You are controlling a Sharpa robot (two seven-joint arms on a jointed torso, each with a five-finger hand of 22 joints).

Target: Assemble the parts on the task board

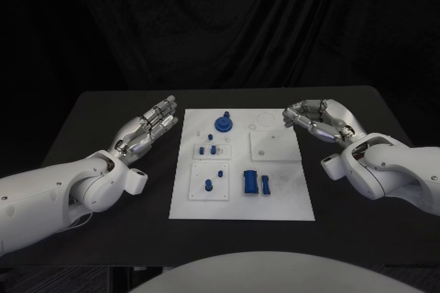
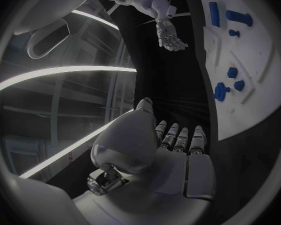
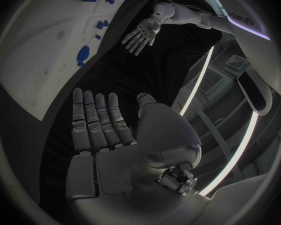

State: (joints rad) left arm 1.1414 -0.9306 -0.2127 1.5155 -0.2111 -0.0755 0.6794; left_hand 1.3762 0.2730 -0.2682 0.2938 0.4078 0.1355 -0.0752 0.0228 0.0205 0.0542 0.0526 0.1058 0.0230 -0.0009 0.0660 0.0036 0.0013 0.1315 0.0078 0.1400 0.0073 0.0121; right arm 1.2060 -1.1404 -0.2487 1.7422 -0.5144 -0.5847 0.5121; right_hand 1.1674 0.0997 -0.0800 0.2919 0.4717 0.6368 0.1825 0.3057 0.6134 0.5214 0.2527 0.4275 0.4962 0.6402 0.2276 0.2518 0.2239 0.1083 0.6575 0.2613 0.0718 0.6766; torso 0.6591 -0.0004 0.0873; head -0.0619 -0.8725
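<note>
The white task board (image 1: 244, 208) lies in the middle of the table. Near its far edge stands a round blue part (image 1: 224, 122). Small blue pegs (image 1: 210, 138) stand below it, and two more pegs (image 1: 208, 184) stand in a raised plate at the near left. A blue block (image 1: 249, 182) and a thinner blue bar (image 1: 266, 184) lie side by side at the near middle. My left hand (image 1: 149, 129) hovers left of the board, open, palm inward, empty. Off the board's far right corner my right hand (image 1: 318, 118) is open and empty; its fingers (image 3: 98, 120) are bent.
A raised white square plate (image 1: 274, 145) sits on the board's right half. In the left wrist view the board (image 2: 248, 116) and round part (image 2: 221, 91) lie beyond my left hand (image 2: 173, 146). Black tabletop surrounds the board on all sides.
</note>
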